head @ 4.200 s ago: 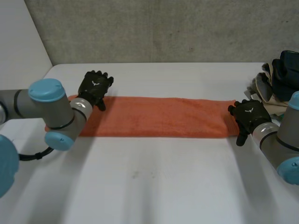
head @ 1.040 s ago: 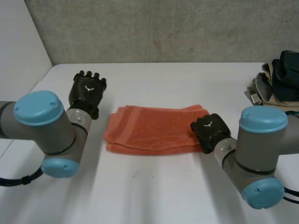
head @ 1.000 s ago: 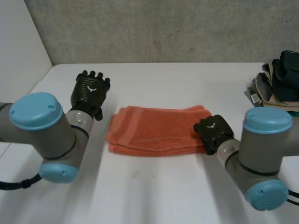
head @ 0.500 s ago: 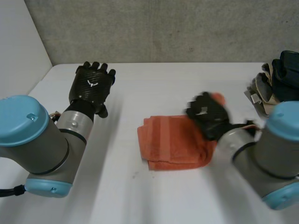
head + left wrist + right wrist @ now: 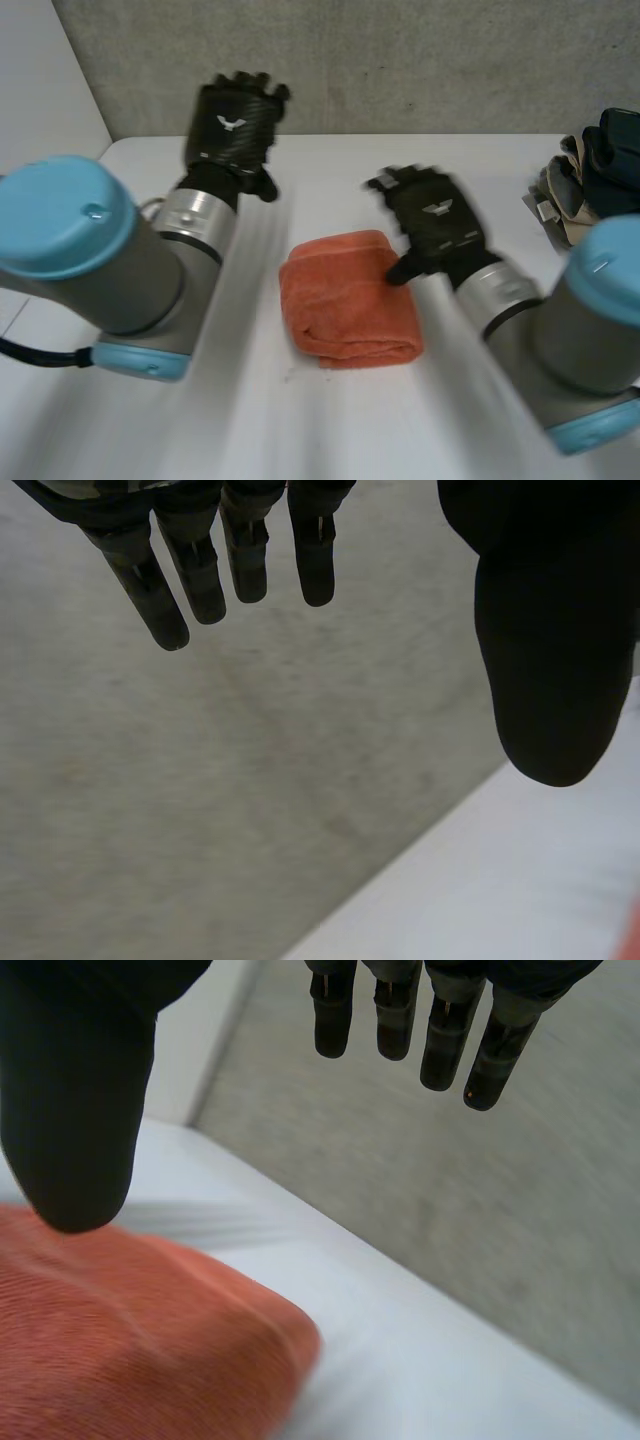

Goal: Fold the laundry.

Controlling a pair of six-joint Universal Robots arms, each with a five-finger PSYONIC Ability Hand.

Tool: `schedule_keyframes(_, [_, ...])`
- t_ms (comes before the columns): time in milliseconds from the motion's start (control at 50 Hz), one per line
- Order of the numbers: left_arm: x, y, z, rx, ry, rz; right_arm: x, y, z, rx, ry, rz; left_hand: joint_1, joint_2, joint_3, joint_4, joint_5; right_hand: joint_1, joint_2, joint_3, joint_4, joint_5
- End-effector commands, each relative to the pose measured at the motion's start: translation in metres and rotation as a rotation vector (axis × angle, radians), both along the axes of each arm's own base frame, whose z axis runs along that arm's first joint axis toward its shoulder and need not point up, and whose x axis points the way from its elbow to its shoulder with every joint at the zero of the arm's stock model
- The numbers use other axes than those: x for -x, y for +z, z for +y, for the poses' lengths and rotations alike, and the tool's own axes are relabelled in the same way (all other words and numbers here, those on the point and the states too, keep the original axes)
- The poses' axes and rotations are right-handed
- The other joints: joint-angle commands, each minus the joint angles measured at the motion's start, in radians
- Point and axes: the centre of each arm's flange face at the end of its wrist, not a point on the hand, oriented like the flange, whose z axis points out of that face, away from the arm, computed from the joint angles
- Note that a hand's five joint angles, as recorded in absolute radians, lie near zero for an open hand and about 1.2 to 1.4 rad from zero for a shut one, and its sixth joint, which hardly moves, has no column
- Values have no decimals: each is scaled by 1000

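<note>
An orange towel (image 5: 345, 303) lies folded into a small thick square in the middle of the white table (image 5: 330, 420). My right hand (image 5: 432, 222) hovers just above the towel's right far corner, open, fingers straight and holding nothing. In the right wrist view the towel (image 5: 120, 1340) lies under the thumb (image 5: 75, 1110) with a gap between them. My left hand (image 5: 233, 125) is raised high at the table's far left, well clear of the towel, open with straight fingers (image 5: 200, 565) pointing at the grey wall.
A pile of dark and beige clothes (image 5: 595, 170) sits at the table's far right edge. A grey concrete wall (image 5: 400, 60) runs behind the table. My two bulky arms stand on either side of the towel.
My right hand has let go of the towel and lifted off, leaving it folded smaller. My left hand has risen and moved toward the wall.
</note>
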Motion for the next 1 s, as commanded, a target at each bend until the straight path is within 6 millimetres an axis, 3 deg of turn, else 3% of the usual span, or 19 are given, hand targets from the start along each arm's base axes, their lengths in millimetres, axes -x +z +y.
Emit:
schedule_keyframes(20, [33,-45,31,-198,-114,-80,27,-13,-28,-289,-97,42,-51,10,14,15,14,-22,-46,-38,-59,-63])
schedule_keyframes(60, [31,-65,34,-271,-95,-132,24,-20,-32,-323,-93,67,-51,10,14,15,14,-22,-46,-38,-59,-63])
schedule_keyframes(120, [22,-79,36,-322,-21,-179,19,-29,-43,-365,-86,89,-57,4,8,9,8,-22,-46,-38,-59,-63])
schedule_keyframes(240, [10,-93,39,-379,56,-249,4,-36,-48,-405,-5,97,-63,-2,2,3,2,-22,-46,-38,-59,-63])
schedule_keyframes(360, [6,-113,40,-437,46,-319,-12,-63,-41,-451,53,160,-57,4,8,9,8,-22,-46,-38,-59,-63])
schedule_keyframes(480, [4,-130,39,-464,-3,-403,-14,-81,-46,-398,24,286,-54,7,11,12,11,-22,-46,-38,-59,-63])
schedule_keyframes(560, [8,-132,38,-450,-49,-424,-15,-80,-50,-326,-1,373,-48,13,17,18,17,-22,-46,-38,-59,-63])
schedule_keyframes(640, [13,-122,38,-426,-88,-406,-19,-63,-45,-268,-6,381,-40,22,25,27,25,-22,-46,-38,-59,-63])
schedule_keyframes(720, [15,-80,33,-341,-122,-326,-14,-28,-33,-187,-13,324,-13,48,52,53,52,-22,-46,-38,-59,-63])
schedule_keyframes(740, [12,-57,29,-297,-132,-285,-14,-25,-30,-172,-11,313,25,86,90,91,90,-22,-46,-38,-59,-63])
schedule_keyframes(860, [4,-10,27,-201,-240,-215,-13,-28,1,-58,30,268,16,78,81,83,81,-22,-46,-38,-59,-63])
schedule_keyframes(1000, [-6,2,39,-247,-441,-235,-17,-61,44,-5,115,318,-92,-31,-27,-26,-27,-22,-46,-38,-59,-63])
